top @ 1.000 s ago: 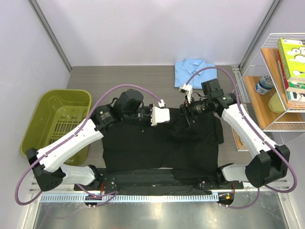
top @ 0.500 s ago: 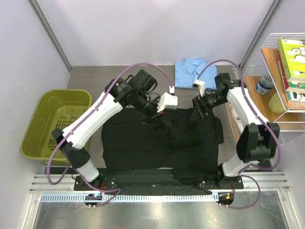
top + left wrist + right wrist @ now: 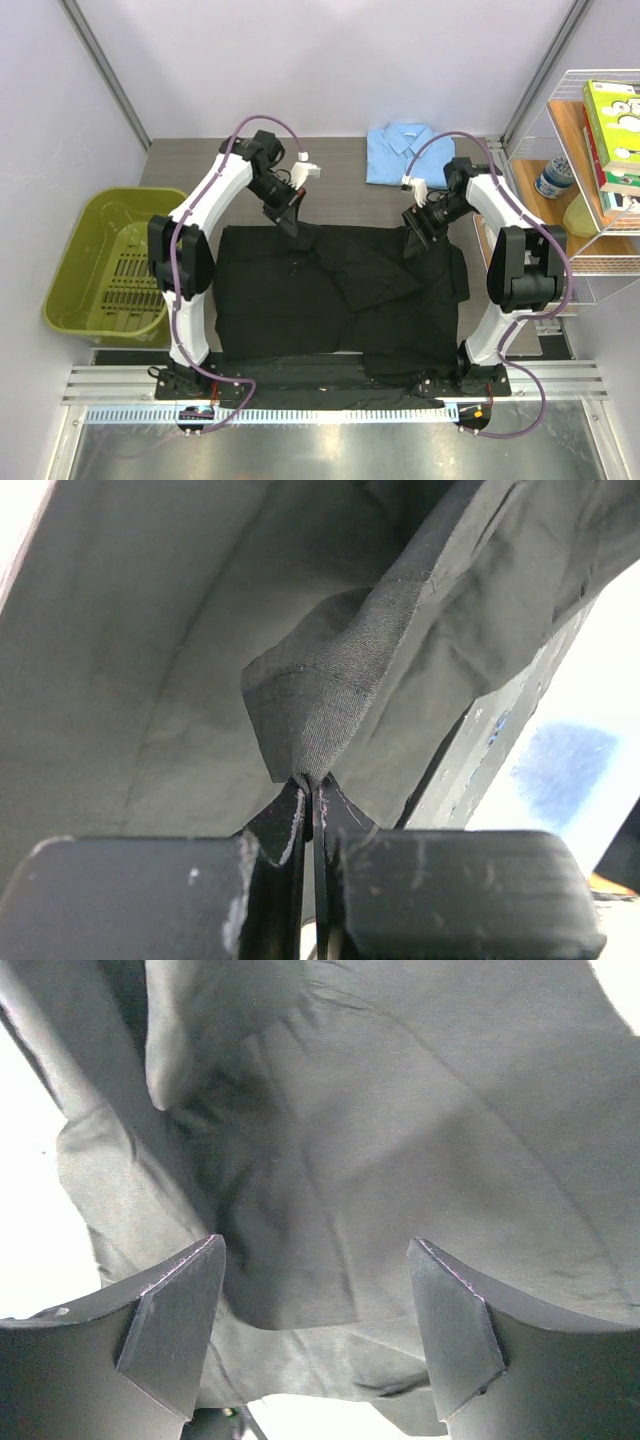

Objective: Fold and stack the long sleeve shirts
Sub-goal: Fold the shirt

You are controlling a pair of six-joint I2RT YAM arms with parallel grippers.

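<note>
The black shirt [image 3: 340, 300] lies spread across the middle of the table. My left gripper [image 3: 291, 222] is shut on a pinch of its cloth [image 3: 320, 695] at the far left top edge. My right gripper [image 3: 415, 240] is open just above the far right top edge; black cloth [image 3: 330, 1160] fills the gap between its fingers, and I cannot tell if they touch it. The light blue shirt [image 3: 405, 152] lies folded at the far edge of the table, collar up.
A green bin [image 3: 115, 262] stands at the left. A wire shelf [image 3: 590, 150] with books and a bottle stands at the right. The metal rail [image 3: 330, 410] with the arm bases runs along the near edge.
My left gripper has carried the pinched cloth left and back, toward the far left corner. My right gripper is still open and now stands over the far right edge.
</note>
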